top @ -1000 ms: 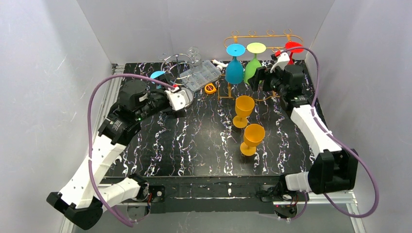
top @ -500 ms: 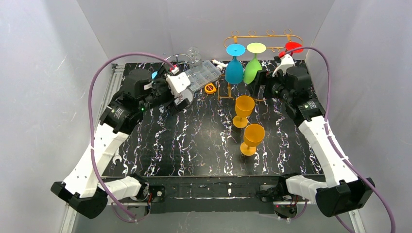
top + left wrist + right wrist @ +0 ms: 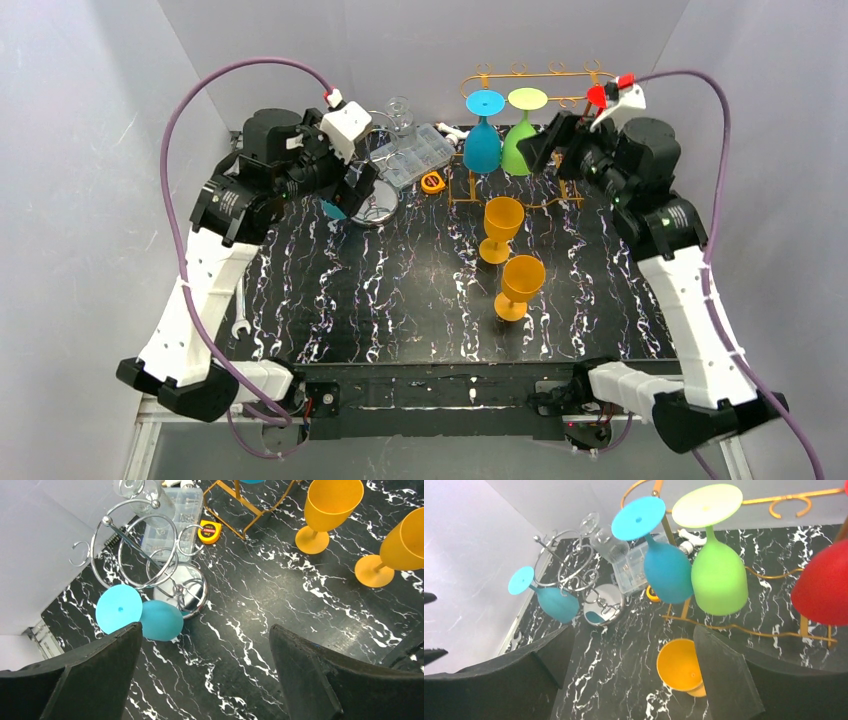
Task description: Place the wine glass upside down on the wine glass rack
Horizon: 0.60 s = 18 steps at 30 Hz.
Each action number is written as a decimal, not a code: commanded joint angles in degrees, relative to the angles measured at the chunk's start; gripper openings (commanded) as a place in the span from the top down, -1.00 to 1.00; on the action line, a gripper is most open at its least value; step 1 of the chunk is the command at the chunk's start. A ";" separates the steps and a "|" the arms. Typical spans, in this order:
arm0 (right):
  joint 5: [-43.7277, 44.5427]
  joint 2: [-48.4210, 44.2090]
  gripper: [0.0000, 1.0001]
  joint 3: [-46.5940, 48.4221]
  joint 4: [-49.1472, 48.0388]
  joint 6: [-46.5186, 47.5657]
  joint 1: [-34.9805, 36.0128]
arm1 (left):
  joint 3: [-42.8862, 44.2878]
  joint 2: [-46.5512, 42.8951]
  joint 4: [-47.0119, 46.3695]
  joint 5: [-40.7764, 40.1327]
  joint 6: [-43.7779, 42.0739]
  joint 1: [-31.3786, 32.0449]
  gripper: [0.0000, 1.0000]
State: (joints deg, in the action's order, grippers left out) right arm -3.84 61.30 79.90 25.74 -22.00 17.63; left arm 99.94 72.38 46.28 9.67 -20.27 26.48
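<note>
**A:** Where is the glass, and where is the claw?

**B:** The teal wine glass (image 3: 160, 622) is on the silver wire rack (image 3: 187, 592) at the back left. Its foot is up, its bowl is down, and it is tilted, with the bowl just beside the rack's chrome base. I cannot tell how the foot sits in the wire. The left gripper (image 3: 205, 630) hangs above it and apart from it, with its jaws spread wide and nothing between them.

**A:** And the other side?

**B:** The red wine glass (image 3: 824, 587) hangs bowl down at the right end of the gold rack (image 3: 550, 73). The green glass (image 3: 719, 580) and the blue glass (image 3: 669, 575) hang next to it. The right gripper (image 3: 634, 632) is raised in front of that rack, apart from all three glasses. It is also gaping and empty.

**A:** What room is there to move?

**B:** Two orange goblets (image 3: 502, 222) stand upright mid-table, one in front of the other, below the gold rack. Between the racks lie a clear plastic box (image 3: 415, 152) and a yellow tape measure (image 3: 209, 531). A wrench (image 3: 241, 328) lies at the left edge. The near half of the table has open room.

**A:** Surface and room?

**B:** The table (image 3: 400, 300) has a black top veined with white. Pale, plain walls close in the back and both sides.
</note>
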 commanded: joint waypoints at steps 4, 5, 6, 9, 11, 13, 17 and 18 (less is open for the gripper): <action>-1.21 8.29 -0.97 11.42 5.03 -3.71 0.85 | 9.70 5.23 9.71 2.74 5.70 -3.86 -0.97; -1.40 10.33 -0.97 14.46 6.53 -3.39 1.51 | 10.23 5.69 9.98 3.67 6.56 -5.00 -0.97; -0.98 12.19 -0.97 17.36 7.51 -2.98 2.55 | 10.38 5.95 9.99 4.32 7.31 -6.25 -0.97; 5.72 18.66 -0.97 28.21 12.29 -0.32 7.68 | 9.90 6.03 9.60 6.00 9.56 -9.40 -0.97; 7.17 23.56 -0.97 37.35 16.85 0.17 8.32 | 9.33 5.65 9.07 7.46 10.68 -10.88 -0.97; 9.14 27.78 -0.97 45.59 20.43 0.40 8.82 | 8.63 5.21 8.43 8.05 10.78 -11.18 -0.97; 16.23 32.85 -0.97 55.05 25.11 0.51 8.71 | 8.51 5.22 7.93 8.17 10.16 -11.19 -0.97; 17.67 33.11 -0.97 55.22 25.52 0.57 8.43 | 8.46 5.21 7.89 8.36 9.76 -11.22 -0.97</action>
State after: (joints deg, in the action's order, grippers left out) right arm 4.97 92.77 129.69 45.23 -22.24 26.70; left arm 108.62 78.94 54.02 15.66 -10.85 15.42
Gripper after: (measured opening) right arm 0.983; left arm 0.981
